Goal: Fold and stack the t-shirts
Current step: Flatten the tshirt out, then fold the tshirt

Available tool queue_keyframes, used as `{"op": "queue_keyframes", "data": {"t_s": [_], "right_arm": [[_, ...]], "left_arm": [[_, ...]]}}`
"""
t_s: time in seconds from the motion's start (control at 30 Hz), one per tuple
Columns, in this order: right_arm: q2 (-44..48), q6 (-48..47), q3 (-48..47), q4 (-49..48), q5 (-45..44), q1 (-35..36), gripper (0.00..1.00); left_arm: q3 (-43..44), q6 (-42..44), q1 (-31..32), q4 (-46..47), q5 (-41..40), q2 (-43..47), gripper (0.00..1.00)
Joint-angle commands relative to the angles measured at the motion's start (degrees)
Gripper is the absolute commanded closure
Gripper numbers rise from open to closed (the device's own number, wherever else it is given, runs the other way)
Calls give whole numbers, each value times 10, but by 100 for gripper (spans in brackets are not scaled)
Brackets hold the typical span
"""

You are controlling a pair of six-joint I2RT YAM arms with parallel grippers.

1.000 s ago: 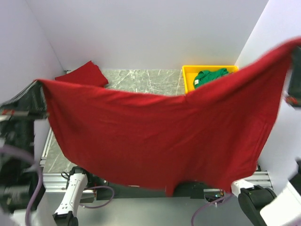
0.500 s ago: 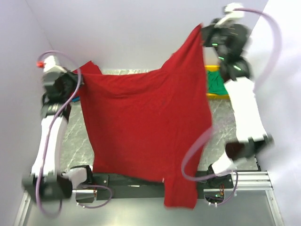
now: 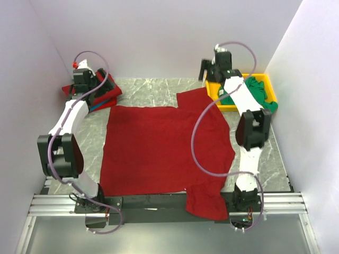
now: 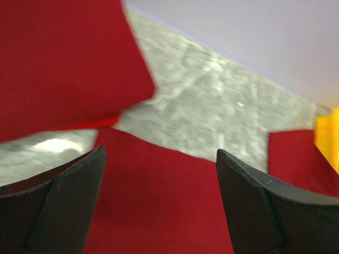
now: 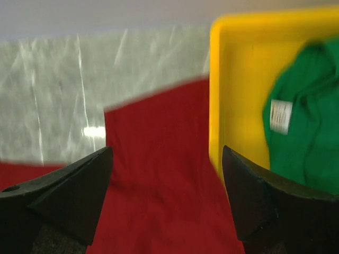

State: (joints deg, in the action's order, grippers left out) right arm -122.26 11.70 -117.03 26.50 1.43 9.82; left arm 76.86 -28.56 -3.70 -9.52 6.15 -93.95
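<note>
Centrally, a large dark red t-shirt (image 3: 159, 153) lies spread flat on the grey marbled table (image 3: 153, 87). One sleeve reaches toward the rear, just beside the yellow tray (image 3: 216, 91). The other sleeve laps over the table's near edge onto the metal rail (image 3: 275, 197) between the arm bases. The left gripper (image 4: 159, 153) hangs at the rear left corner, beyond the far left corner of the spread shirt. Its fingers (image 4: 63, 201) are spread wide, with nothing between them and no cloth touching them. A folded red t-shirt (image 3: 108, 84) rests on the table beneath this gripper, close to the back wall. The right gripper (image 5: 167, 151) hangs at the rear right, over the rear sleeve and beside the tray's left rim. Its fingers (image 5: 254, 201) are likewise spread wide and hold nothing. A bright green t-shirt (image 3: 259, 87) lies bunched inside the tray, its small white tag (image 5: 280, 116) facing upward. The right arm's purple cable crosses above the right part of the spread shirt.
</note>
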Motion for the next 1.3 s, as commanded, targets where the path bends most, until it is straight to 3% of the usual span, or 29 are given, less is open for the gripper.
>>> {"op": "queue_keyframes", "data": {"t_s": [0.0,0.37,0.6,0.77,0.93,1.27], "right_arm": [[161,-3,116,-51,-4,24,10],[398,86,471,-52,36,97,13],[469,146,653,-83,74,107,13],[469,146,696,-73,74,107,14],[436,153,704,-67,54,107,14],[295,159,633,-33,60,106,18]], "left_arm": [[-17,-11,33,-27,7,71,10],[-292,-104,84,-84,-3,248,9],[-386,-114,85,-91,4,326,7],[-422,-123,85,-67,18,329,7],[-433,-139,85,-43,17,277,7],[-374,-116,85,-49,-19,139,7]]}}
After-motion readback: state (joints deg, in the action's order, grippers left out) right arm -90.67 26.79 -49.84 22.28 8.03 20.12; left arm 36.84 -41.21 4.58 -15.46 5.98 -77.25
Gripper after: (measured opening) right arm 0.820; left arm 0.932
